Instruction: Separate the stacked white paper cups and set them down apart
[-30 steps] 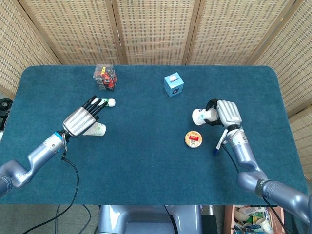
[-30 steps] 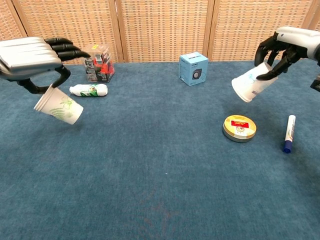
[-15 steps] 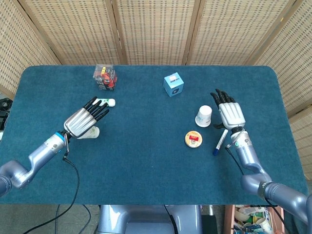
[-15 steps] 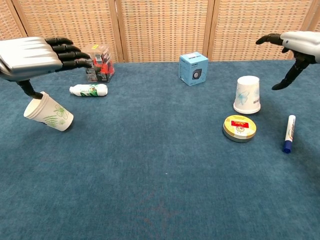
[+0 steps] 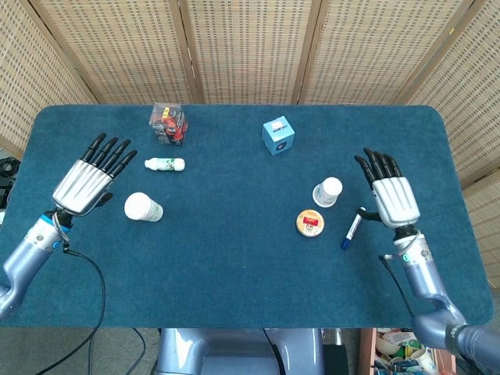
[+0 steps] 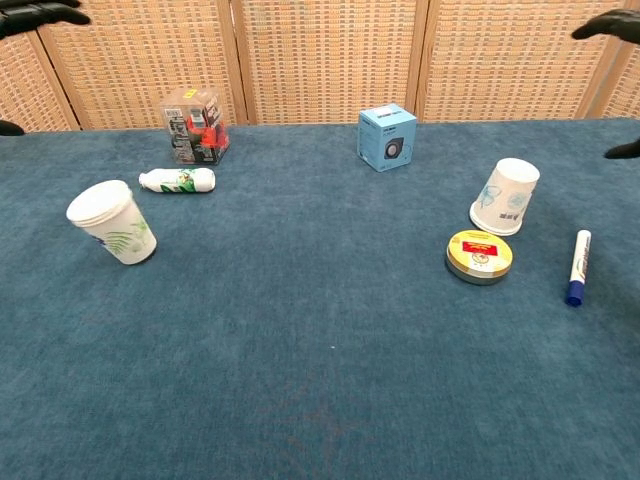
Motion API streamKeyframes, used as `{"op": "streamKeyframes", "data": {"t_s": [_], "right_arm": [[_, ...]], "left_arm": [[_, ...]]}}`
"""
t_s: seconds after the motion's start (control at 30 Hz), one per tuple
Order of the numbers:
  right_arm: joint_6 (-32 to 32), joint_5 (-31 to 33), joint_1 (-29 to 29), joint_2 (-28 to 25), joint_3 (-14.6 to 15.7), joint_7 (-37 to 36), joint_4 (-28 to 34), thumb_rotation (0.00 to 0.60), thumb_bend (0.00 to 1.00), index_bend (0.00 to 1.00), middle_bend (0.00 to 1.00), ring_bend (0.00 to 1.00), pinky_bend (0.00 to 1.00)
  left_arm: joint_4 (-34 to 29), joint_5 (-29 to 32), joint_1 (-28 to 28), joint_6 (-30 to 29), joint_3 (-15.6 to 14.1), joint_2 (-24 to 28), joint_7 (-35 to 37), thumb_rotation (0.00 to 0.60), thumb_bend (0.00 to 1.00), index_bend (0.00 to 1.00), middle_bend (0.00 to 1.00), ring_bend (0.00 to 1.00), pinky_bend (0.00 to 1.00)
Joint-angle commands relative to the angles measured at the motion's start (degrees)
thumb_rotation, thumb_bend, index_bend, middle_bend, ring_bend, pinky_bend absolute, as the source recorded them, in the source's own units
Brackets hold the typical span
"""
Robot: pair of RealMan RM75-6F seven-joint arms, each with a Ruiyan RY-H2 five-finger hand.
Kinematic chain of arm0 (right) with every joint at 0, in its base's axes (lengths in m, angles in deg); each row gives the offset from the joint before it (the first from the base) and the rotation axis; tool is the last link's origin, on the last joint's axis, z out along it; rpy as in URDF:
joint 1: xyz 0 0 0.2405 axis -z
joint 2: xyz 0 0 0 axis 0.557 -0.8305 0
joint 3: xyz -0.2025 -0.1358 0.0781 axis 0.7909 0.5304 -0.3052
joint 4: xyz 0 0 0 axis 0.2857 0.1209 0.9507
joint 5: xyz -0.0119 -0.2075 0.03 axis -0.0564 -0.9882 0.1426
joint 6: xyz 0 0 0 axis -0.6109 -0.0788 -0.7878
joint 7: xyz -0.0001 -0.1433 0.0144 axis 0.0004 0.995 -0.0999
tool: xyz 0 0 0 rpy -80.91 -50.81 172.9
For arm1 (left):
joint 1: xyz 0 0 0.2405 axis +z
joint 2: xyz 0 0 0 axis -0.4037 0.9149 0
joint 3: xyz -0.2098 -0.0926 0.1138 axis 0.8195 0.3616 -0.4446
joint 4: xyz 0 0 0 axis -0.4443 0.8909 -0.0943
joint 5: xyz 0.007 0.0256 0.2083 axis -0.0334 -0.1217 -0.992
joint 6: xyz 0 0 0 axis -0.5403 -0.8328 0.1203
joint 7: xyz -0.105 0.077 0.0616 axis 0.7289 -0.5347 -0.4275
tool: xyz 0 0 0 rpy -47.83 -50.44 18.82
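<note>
On the blue tablecloth point(image 5: 234, 258), both cups are tilting: right paper cup point(image 6: 503, 197) beside the tin point(image 6: 479, 256), left paper cup point(image 6: 111, 222); either risks tipping over. Left hand point(image 5: 87, 177) and right hand point(image 5: 393, 193) are hovering spread, empty.

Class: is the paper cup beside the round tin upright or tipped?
Upright: the paper cup leans slightly, mouth-down, beside the round tin.

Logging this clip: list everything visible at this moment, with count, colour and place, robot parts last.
paper cups: 2, white; one with green print on the left, one with blue print on the right, left one mouth-up, right one mouth-down, both tilted
small bottle: 1, white and green, lying behind the left cup
clear box: 1, red contents, back left
cube box: 1, light blue, back centre
round tin: 1, gold with red label, in front of the right cup
marker: 1, white with blue cap, right of the tin
table: 1, teal cloth
left hand: open, left edge
right hand: open, right of the marker
</note>
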Motion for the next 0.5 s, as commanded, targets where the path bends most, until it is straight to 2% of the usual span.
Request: {"op": "streamKeyframes", "data": {"t_s": [0.03, 0.23, 0.33, 0.5], "right_arm": [[9.5, -7.5, 7.1, -2.5, 5.0, -3.4, 1.4, 0.6, 0.0, 0.08, 0.0, 0.0, 0.06], [15.8, -11.7, 12.4, -3.1, 8.2, -3.5, 1.2, 0.6, 0.0, 0.02, 0.0, 0.0, 0.0], [18.9, -12.8, 15.8, -3.0, 9.9, -3.4, 2.3, 0.6, 0.0, 0.0, 0.0, 0.0, 0.0], [21.9, -13.2, 19.3, -4.1, 10.4, -1.2, 6.5, 0.6, 0.0, 0.0, 0.0, 0.0, 0.0]], "left_arm": [[-6.0, 3.8, 5.4, -4.0, 0.6, 3.5, 2.9, 0.6, 0.16, 0.0, 0.0, 0.0, 0.0], [-13.8, 7.8, 12.5, -8.6, 0.0, 5.7, 5.0, 0.6, 0.16, 0.0, 0.0, 0.0, 0.0], [-16.6, 8.0, 17.5, -14.5, -0.5, 4.7, 7.4, 0.6, 0.16, 0.0, 0.0, 0.0, 0.0], [-19.4, 7.5, 23.2, -19.5, -2.2, 3.3, 7.3, 0.6, 0.15, 0.0, 0.0, 0.0, 0.0]]}}
